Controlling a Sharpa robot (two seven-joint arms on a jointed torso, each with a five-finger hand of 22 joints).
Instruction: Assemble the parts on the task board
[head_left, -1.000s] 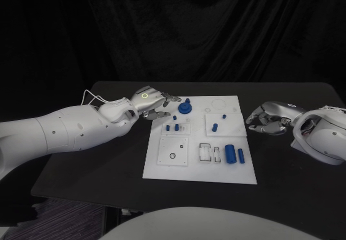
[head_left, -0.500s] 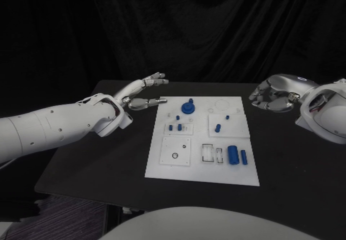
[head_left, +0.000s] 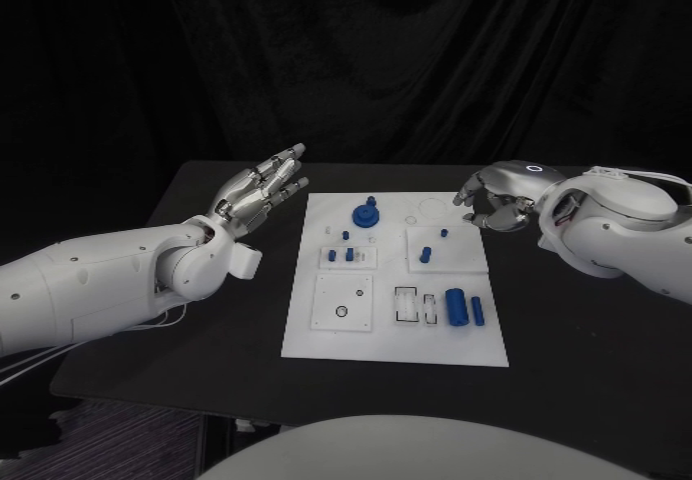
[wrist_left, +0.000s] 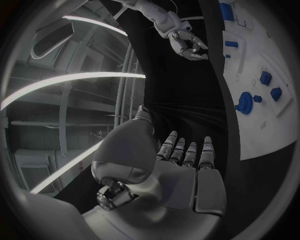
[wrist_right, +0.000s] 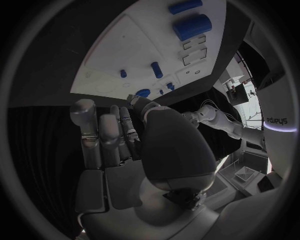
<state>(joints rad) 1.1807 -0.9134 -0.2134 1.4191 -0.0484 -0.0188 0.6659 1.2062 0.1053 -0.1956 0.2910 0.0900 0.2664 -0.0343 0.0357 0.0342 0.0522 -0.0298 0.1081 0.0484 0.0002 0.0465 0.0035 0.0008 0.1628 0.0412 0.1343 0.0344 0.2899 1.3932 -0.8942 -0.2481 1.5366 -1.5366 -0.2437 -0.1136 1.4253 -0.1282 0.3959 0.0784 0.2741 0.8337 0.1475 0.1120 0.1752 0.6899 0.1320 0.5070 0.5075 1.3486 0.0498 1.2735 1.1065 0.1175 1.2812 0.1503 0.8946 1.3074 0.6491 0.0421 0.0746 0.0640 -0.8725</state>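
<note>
— What do the arms look like?
— Two bulky white shells, smooth and rounded, dotted with small dark screw holes. Thin white cables loop out just behind each wrist.
— And the hands?
— The left hand (head_left: 260, 193) and right hand (head_left: 498, 196) are silver metal with segmented fingers; a small lit ring sits on the back of the right hand.

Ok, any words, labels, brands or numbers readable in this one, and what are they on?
"sharpa": upside down on the white panel at the rim of the right wrist view.
The task board has outlines only, with no legible print.
No other text can be read.
</note>
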